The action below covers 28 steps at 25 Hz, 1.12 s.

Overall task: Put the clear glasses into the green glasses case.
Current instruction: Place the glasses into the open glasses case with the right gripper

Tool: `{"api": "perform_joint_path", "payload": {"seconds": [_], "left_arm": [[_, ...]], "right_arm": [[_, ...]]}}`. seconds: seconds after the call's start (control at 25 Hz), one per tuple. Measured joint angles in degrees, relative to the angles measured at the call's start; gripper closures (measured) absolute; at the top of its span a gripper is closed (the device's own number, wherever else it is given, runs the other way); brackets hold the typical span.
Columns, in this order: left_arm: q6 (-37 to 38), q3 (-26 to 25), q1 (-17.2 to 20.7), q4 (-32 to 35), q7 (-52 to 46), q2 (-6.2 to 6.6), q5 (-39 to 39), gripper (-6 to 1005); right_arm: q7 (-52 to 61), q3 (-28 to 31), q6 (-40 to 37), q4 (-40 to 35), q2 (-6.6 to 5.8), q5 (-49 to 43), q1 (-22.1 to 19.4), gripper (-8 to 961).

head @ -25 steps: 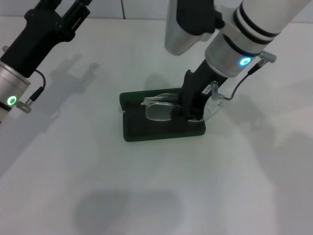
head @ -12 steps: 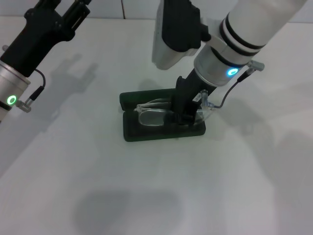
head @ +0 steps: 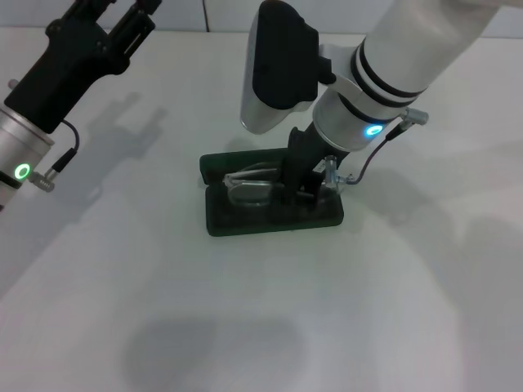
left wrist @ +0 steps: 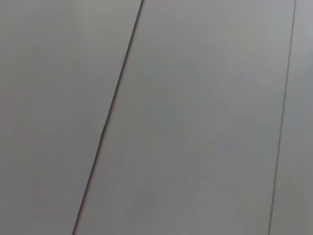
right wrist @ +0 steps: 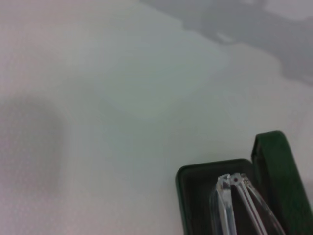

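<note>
The green glasses case point(head: 245, 219) lies open at the table's middle, its lid point(head: 216, 166) folded back on the far side. My right gripper point(head: 301, 186) reaches down into the case's right half, shut on the clear glasses point(head: 252, 190), which lie low over the dark lining. In the right wrist view the glasses' folded clear arms point(right wrist: 239, 205) sit inside one end of the case point(right wrist: 274, 161). My left gripper point(head: 102, 28) is parked high at the far left, away from the case.
White tabletop point(head: 245, 327) surrounds the case on all sides. The right arm's bulky wrist point(head: 278, 65) hangs above the case's far side. The left wrist view shows only plain grey panels point(left wrist: 195, 122).
My right gripper has moved left and lower with the glasses, bringing them from over the case's right end down into its tray. The left arm has barely moved.
</note>
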Motion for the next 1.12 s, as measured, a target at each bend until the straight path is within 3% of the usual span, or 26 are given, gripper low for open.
{"api": "perform_joint_path", "payload": {"seconds": [1.12], "left_arm": [[-0.20,0.09,-0.28,-0.07,0.34,-0.09,0.14,329]], "right_arm": [[1.45,-2.10,1.01,0.69,0.00,0.47,0.14,779]]}}
